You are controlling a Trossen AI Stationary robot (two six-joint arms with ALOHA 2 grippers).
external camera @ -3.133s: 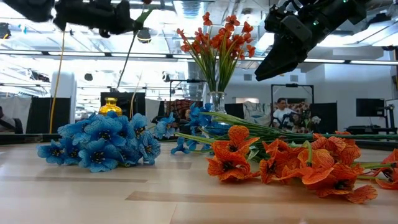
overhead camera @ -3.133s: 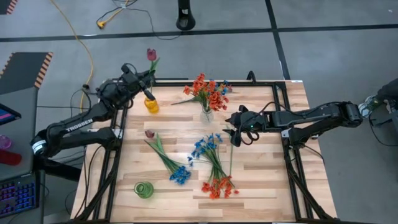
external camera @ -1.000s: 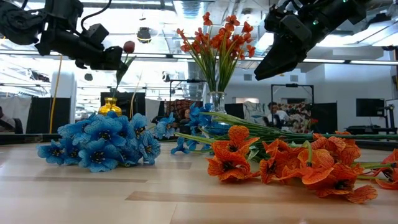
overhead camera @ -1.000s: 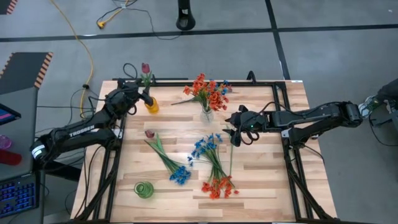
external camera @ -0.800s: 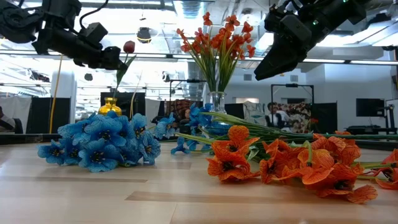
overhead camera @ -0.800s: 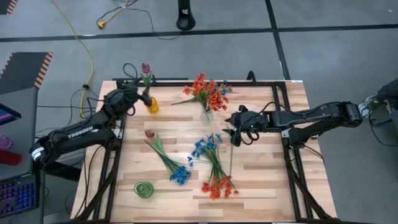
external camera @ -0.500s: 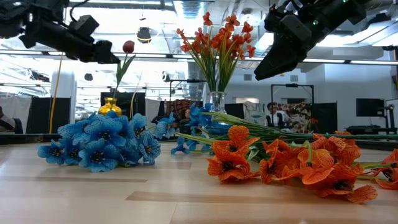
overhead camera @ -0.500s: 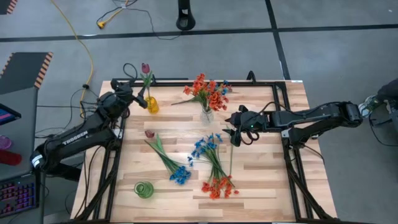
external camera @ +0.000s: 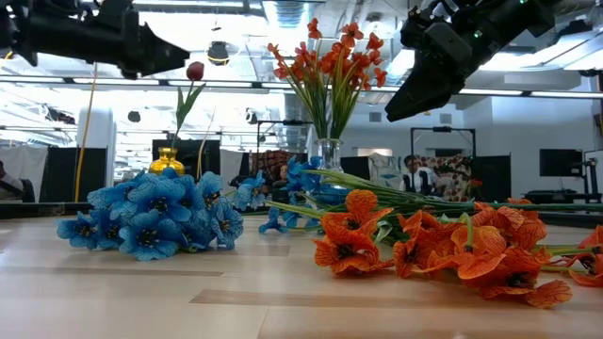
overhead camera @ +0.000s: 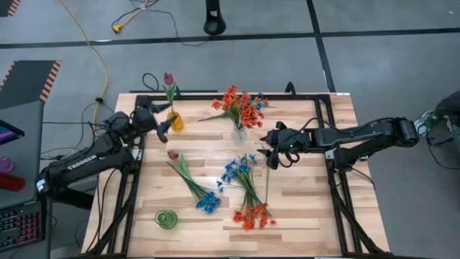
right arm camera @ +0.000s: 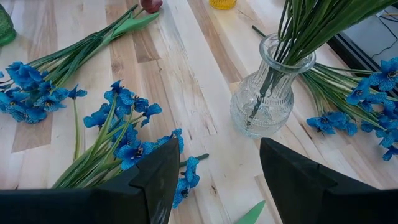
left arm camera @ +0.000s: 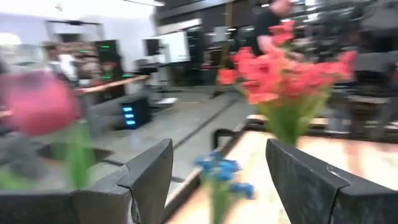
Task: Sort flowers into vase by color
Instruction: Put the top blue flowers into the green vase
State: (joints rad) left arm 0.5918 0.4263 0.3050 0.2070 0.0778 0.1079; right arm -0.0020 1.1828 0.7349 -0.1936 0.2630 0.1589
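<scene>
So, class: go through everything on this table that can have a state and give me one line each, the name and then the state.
left gripper: open, empty, beside the yellow vase
right gripper: open, empty, hovering above the table
yellow vase: upright, holding one maroon tulip
clear glass vase: upright, holding orange-red flowers
green vase: upright, empty
second maroon tulip: lying on the table
blue sprigs: lying loose
orange-red sprigs: lying loose
</scene>
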